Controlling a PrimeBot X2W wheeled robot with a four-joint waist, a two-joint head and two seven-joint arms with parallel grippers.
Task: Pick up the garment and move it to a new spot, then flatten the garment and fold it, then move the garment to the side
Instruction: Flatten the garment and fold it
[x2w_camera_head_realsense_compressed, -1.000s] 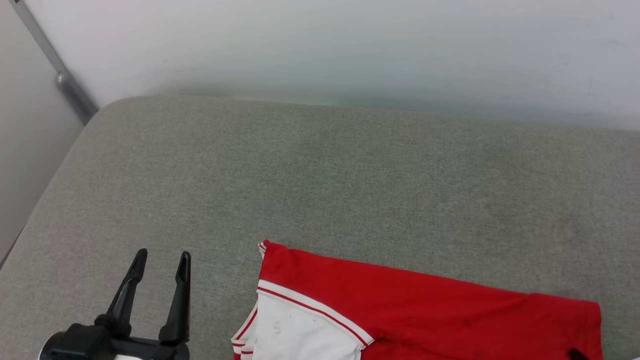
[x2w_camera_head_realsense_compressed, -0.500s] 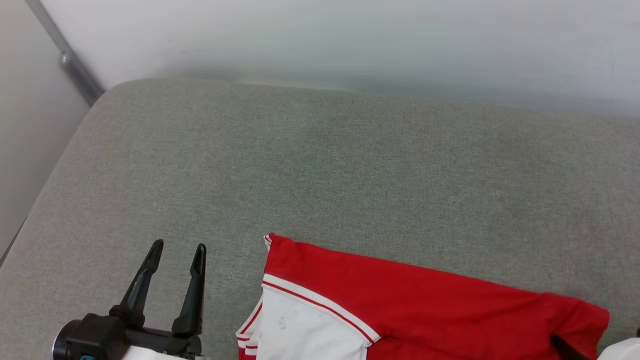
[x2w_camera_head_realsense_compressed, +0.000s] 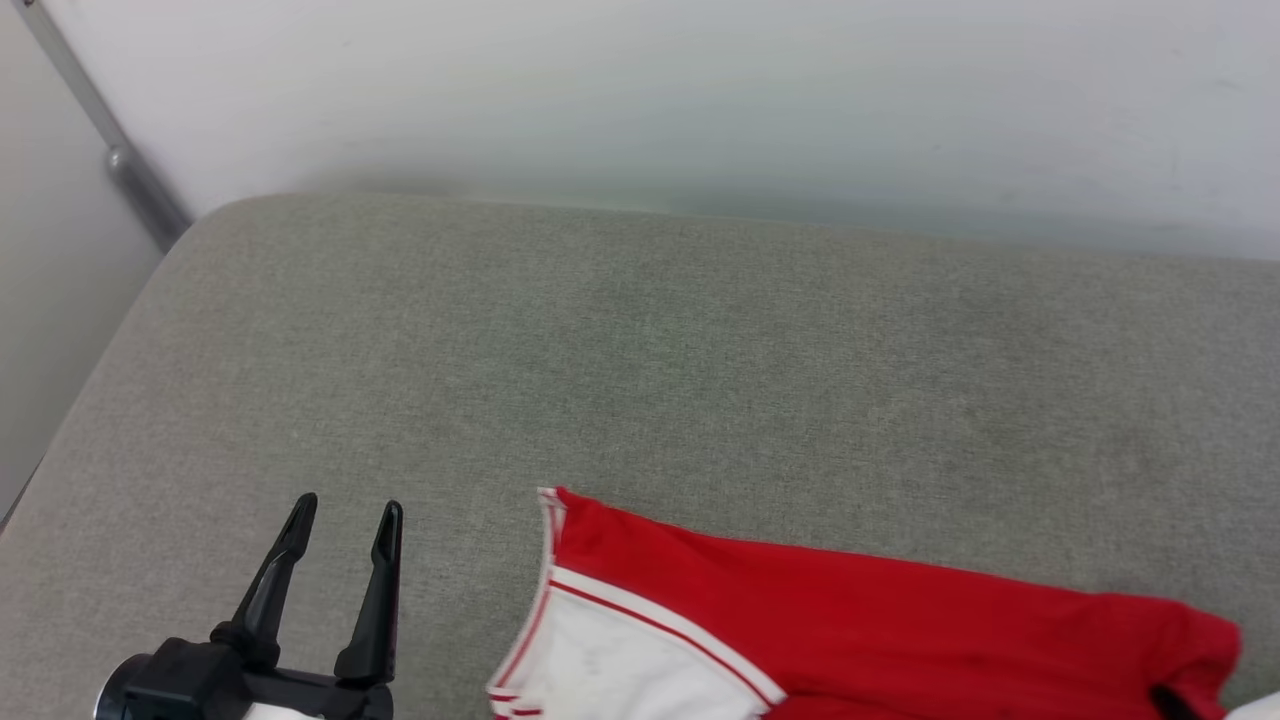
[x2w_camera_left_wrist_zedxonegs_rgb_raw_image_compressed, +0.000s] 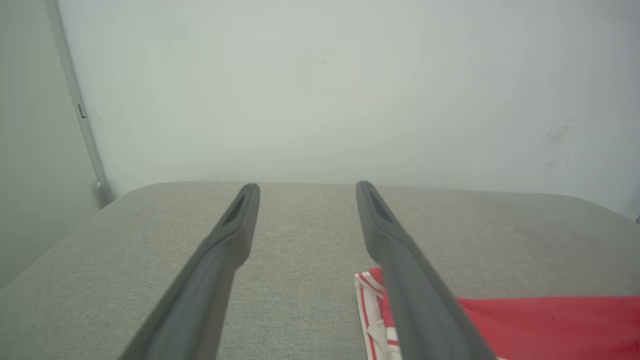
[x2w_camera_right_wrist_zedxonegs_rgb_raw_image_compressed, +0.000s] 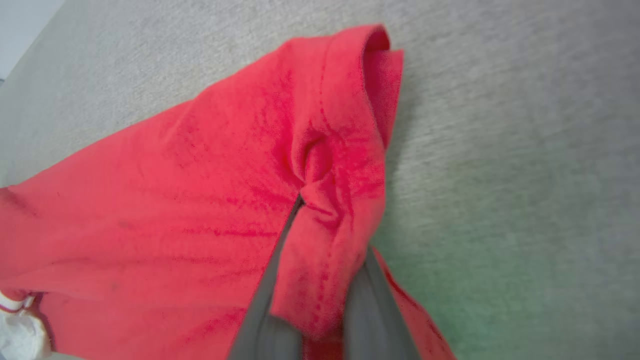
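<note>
The garment (x2w_camera_head_realsense_compressed: 850, 620), red with a white sleeve and striped trim, lies flat at the near right of the grey cushion. In the right wrist view my right gripper (x2w_camera_right_wrist_zedxonegs_rgb_raw_image_compressed: 325, 215) is shut on a bunched fold of the garment (x2w_camera_right_wrist_zedxonegs_rgb_raw_image_compressed: 175, 200) near its red hemmed corner, and cloth covers one fingertip. One dark finger (x2w_camera_head_realsense_compressed: 1166, 702) shows at that corner in the head view. My left gripper (x2w_camera_head_realsense_compressed: 349, 502) hovers open and empty to the left of the sleeve. In the left wrist view the left gripper (x2w_camera_left_wrist_zedxonegs_rgb_raw_image_compressed: 306, 185) points at the wall, with the garment (x2w_camera_left_wrist_zedxonegs_rgb_raw_image_compressed: 540, 320) low on the right.
The grey padded surface (x2w_camera_head_realsense_compressed: 700, 350) stretches away to a white wall (x2w_camera_head_realsense_compressed: 700, 90). Its rounded left corner drops off beside a metal pole (x2w_camera_head_realsense_compressed: 130, 170). Bare cushion lies beyond and to the left of the cloth.
The right gripper has shut on the garment's right corner, which is now bunched. The head camera has shifted slightly. The left gripper stays open in about the same place.
</note>
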